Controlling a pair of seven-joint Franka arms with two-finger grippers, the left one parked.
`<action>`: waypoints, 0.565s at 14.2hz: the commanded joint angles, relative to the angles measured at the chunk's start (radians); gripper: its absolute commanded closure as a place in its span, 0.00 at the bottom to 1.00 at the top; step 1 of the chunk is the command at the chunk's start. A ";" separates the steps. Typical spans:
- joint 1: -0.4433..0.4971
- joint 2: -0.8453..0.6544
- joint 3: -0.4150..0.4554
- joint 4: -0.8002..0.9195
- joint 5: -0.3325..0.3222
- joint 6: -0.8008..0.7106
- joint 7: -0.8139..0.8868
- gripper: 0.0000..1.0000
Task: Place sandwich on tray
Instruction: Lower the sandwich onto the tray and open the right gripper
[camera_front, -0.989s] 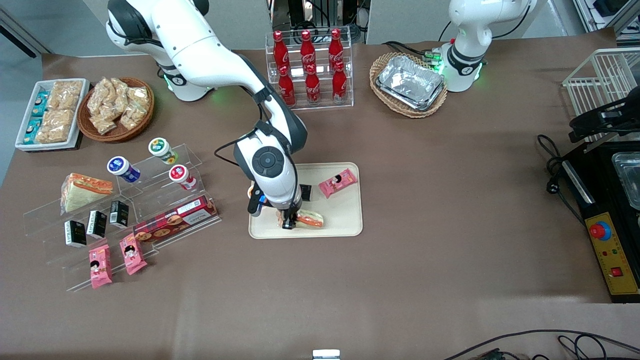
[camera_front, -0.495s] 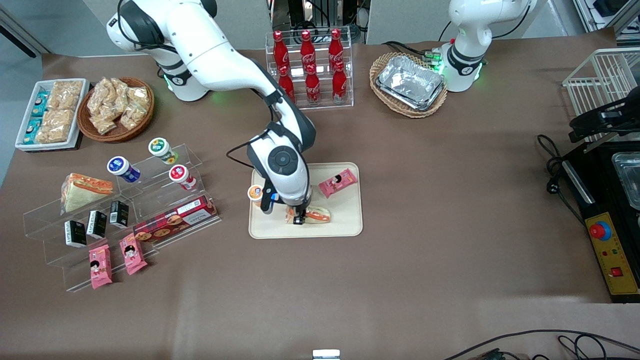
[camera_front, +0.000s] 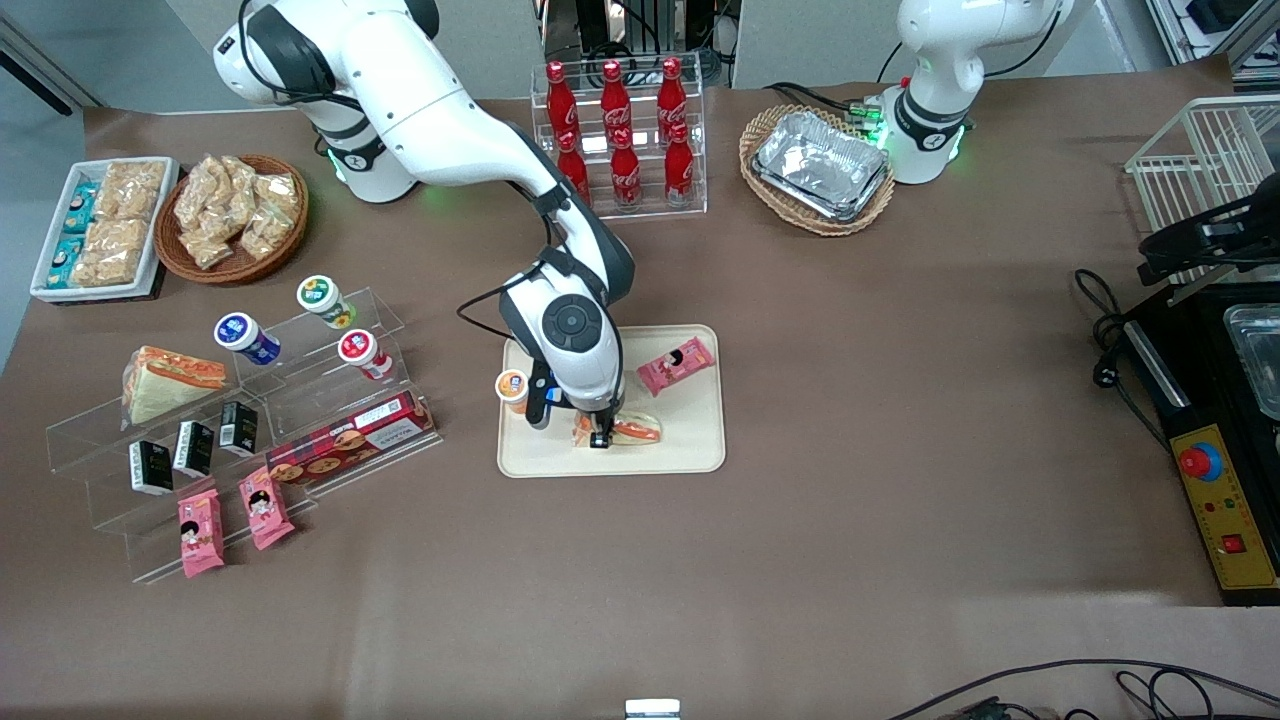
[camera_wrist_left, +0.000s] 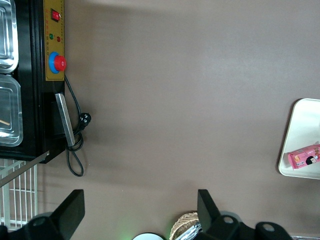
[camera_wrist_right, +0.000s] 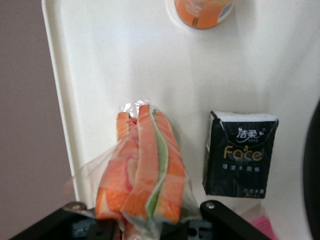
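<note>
The sandwich (camera_front: 637, 431) (camera_wrist_right: 145, 170), clear-wrapped with orange and green filling stripes, lies lengthwise over the part of the cream-beige tray (camera_front: 690, 432) (camera_wrist_right: 100, 65) (camera_wrist_left: 300, 130) nearest the front camera. My gripper (camera_front: 600, 436) (camera_wrist_right: 142, 206) is directly above that part of the tray, shut on one end of the sandwich, with a finger on each flank. The wrap bulges between the fingers. The sandwich's free end points along the tray, close to its surface.
On the tray are a pink snack pack (camera_front: 677, 365) (camera_wrist_left: 304, 156), a black carton (camera_wrist_right: 240, 155) and an orange-lidded cup (camera_front: 512, 385) (camera_wrist_right: 202, 12). Acrylic stands holding a chunkier sandwich (camera_front: 170, 380) and snacks sit toward the working arm's end. A cola bottle rack (camera_front: 620, 130) stands farther back.
The gripper carried the sandwich a short way along the tray toward the parked arm's end, uncovering the orange-lidded cup. It has barely moved in the last half second.
</note>
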 joint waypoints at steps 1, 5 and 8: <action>0.006 0.029 -0.009 0.024 0.008 0.011 -0.047 0.97; 0.003 0.029 -0.012 0.025 0.004 0.011 -0.056 0.95; -0.001 0.027 -0.014 0.025 0.005 0.010 -0.068 0.79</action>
